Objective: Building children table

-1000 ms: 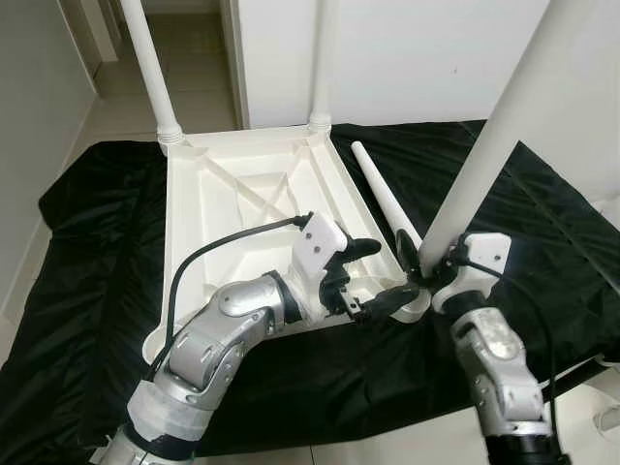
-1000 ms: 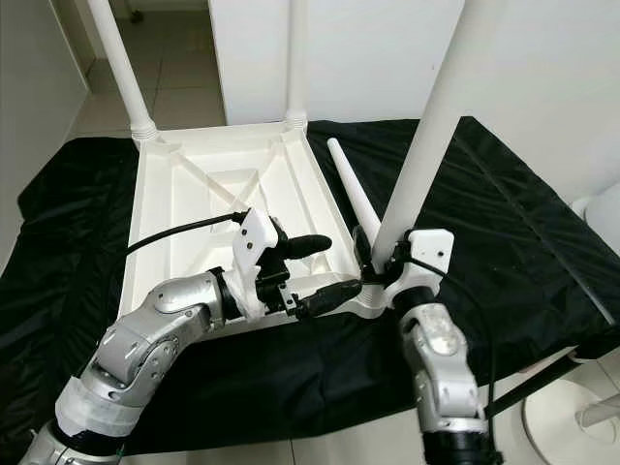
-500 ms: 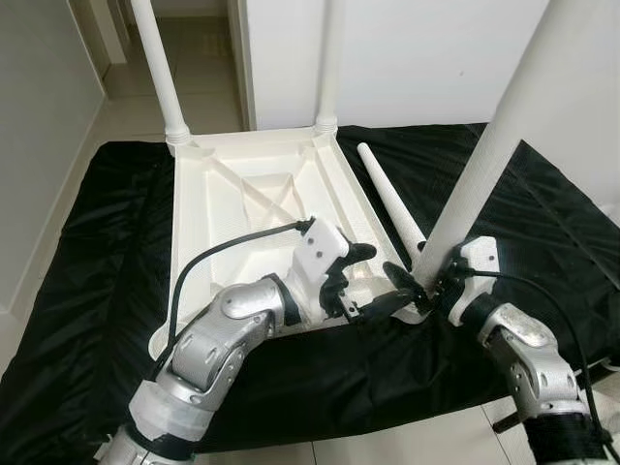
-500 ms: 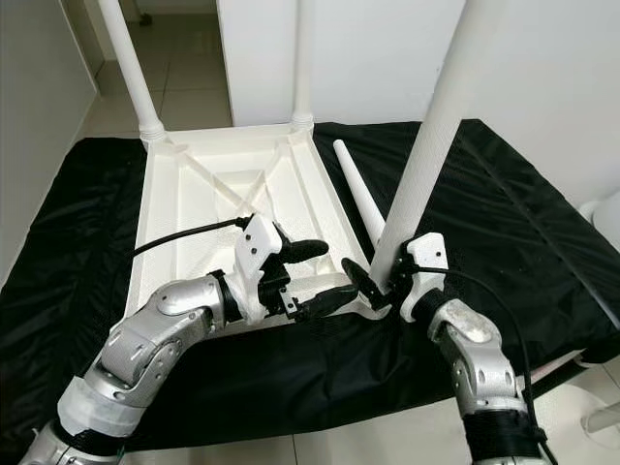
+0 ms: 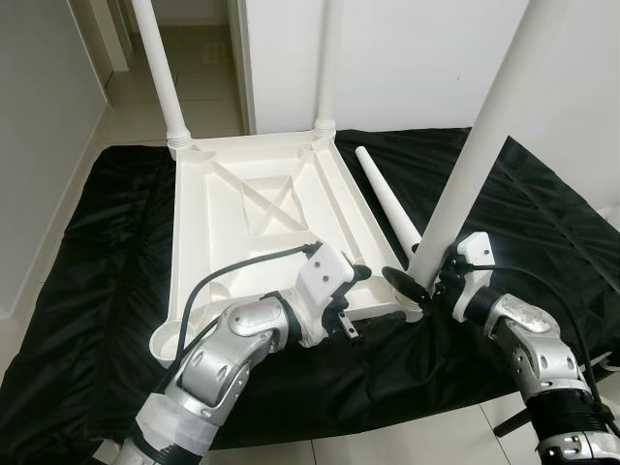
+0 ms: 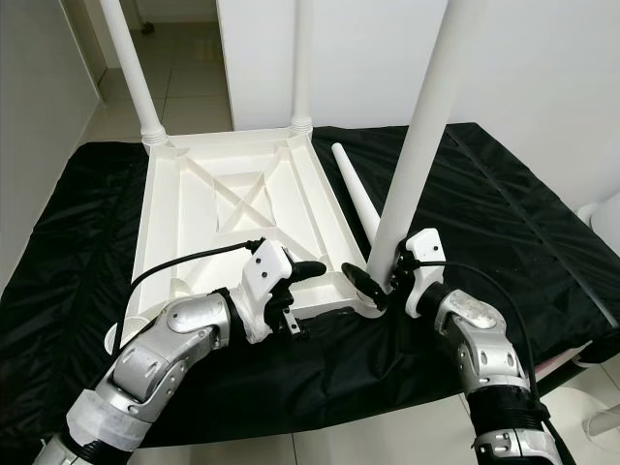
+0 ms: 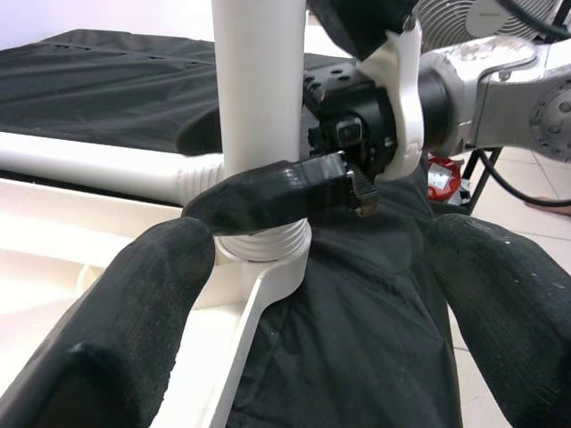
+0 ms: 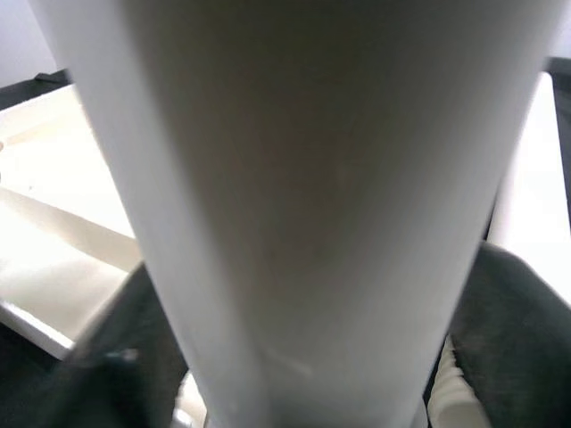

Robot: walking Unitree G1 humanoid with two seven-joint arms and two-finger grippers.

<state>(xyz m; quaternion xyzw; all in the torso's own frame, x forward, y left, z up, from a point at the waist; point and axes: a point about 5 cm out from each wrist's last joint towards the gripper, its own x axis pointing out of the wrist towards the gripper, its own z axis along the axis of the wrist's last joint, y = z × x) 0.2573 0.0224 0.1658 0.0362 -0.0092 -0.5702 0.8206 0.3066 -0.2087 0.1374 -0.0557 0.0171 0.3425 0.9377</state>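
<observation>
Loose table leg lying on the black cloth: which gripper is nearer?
Right. The right gripper grips the upright leg beside the loose leg; the left gripper sits farther off at the tabletop's edge.

The three standing legs, including the near right leg (image 5: pixel 481 145), are cut off by the top edge. The near left corner of the table (image 5: pixel 167 334) shows just left of the left arm. The right hand (image 6: pixel 386 278) is partly masked by that leg, which is blurred in the right wrist view.

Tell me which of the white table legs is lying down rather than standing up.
The loose leg lying flat on the black cloth, right of the upturned tabletop. The other three stand upright in corner sockets.
</observation>
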